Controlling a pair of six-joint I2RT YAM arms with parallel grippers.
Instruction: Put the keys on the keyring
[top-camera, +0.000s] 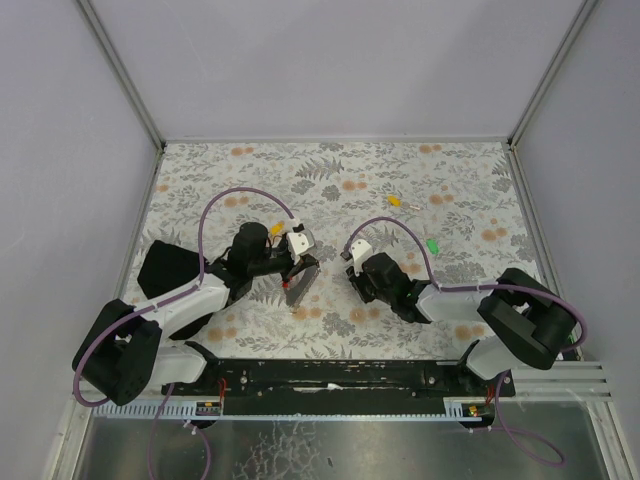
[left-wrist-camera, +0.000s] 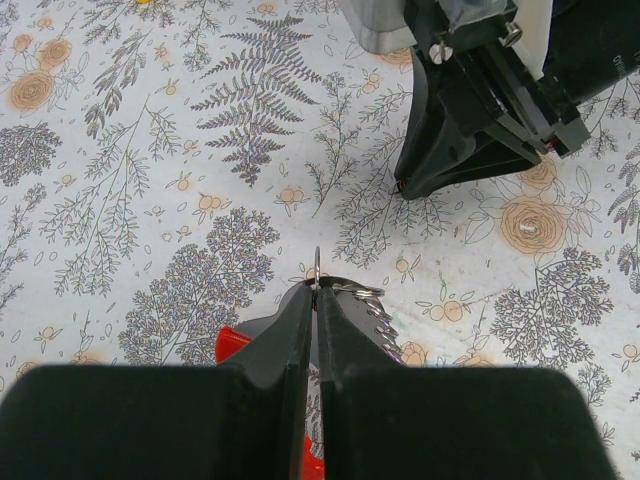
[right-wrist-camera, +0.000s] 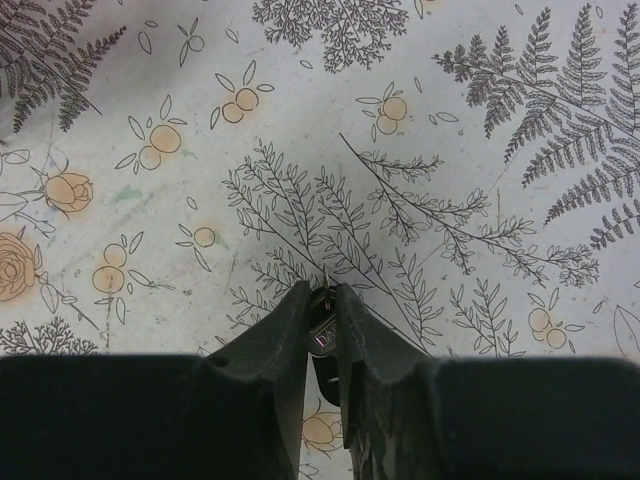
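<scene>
The worktop (top-camera: 450, 170) is covered by a pale cloth printed with grey ferns and orange flowers. Both arms reach in from the near edge and meet near its middle, the left arm (top-camera: 190, 295) from the left and the right arm (top-camera: 450, 295) from the right, their ends close together but apart.

The left fingers (left-wrist-camera: 285, 340) are pressed together on the keyring (top-camera: 303, 282), which they hold well above the cloth. From above its flat grey piece shows below them. In the left wrist view a thin metal ring (left-wrist-camera: 316, 272) stands upright in the seam between the two fingers, a short silver chain (left-wrist-camera: 378, 308) runs off to its right, and a red part (left-wrist-camera: 232, 345) sticks out on the left.

The right fingers (right-wrist-camera: 285, 330) are closing on the black-headed key (right-wrist-camera: 322, 335). Its dark head sits between their tips, low over the cloth. Whether it touches the cloth cannot be told.

Two more keys lie loose on the far right part of the worktop, well apart from both arms, and a third lies right by the left arm. The yellow-headed key (top-camera: 394, 200) and the orange-headed key (top-camera: 411, 204) lie far apart, the orange one by the left gripper. The green-headed key (top-camera: 433, 245) lies nearer, to their right.
</scene>
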